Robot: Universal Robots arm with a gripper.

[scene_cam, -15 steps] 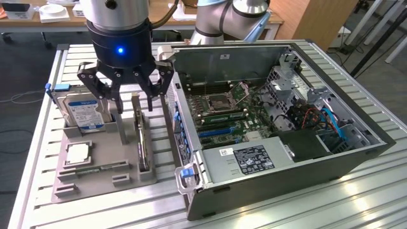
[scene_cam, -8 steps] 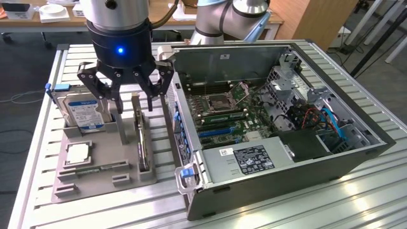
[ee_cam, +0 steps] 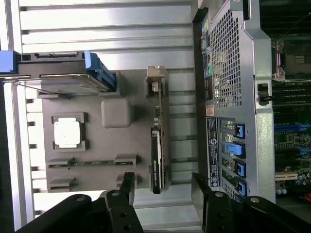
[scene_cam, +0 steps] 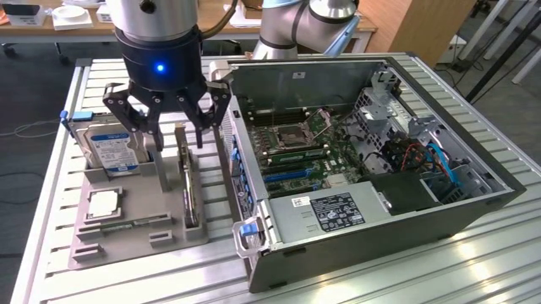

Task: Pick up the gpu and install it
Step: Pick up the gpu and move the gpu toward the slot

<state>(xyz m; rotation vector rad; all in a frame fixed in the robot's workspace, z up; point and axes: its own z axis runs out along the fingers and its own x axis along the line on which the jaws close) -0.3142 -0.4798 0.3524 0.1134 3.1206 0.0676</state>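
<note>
Exterior view: the end effector (scene_cam: 177,144) hangs with its fingers spread open and grips nothing, directly over the far end of the gpu (scene_cam: 187,187). The gpu stands on edge in a slot of the grey fixture tray (scene_cam: 127,239), at the tray side nearest the computer case (scene_cam: 338,253). Wrist view: the two dark fingers (ee_cam: 127,187) stand wide apart on either side of the line of the gpu (ee_cam: 156,145), which lies apart from both. On the same tray (ee_cam: 116,143), a hard drive (ee_cam: 63,80) with a blue-white label stands upright in its holder, a square processor (ee_cam: 68,132) lies flat in a pocket, and a narrow green memory stick (ee_cam: 92,162) lies near it. The case stands just beside the tray on the slatted metal bench (scene_cam: 439,278), side panel off, motherboard (scene_cam: 296,145) exposed.
</note>
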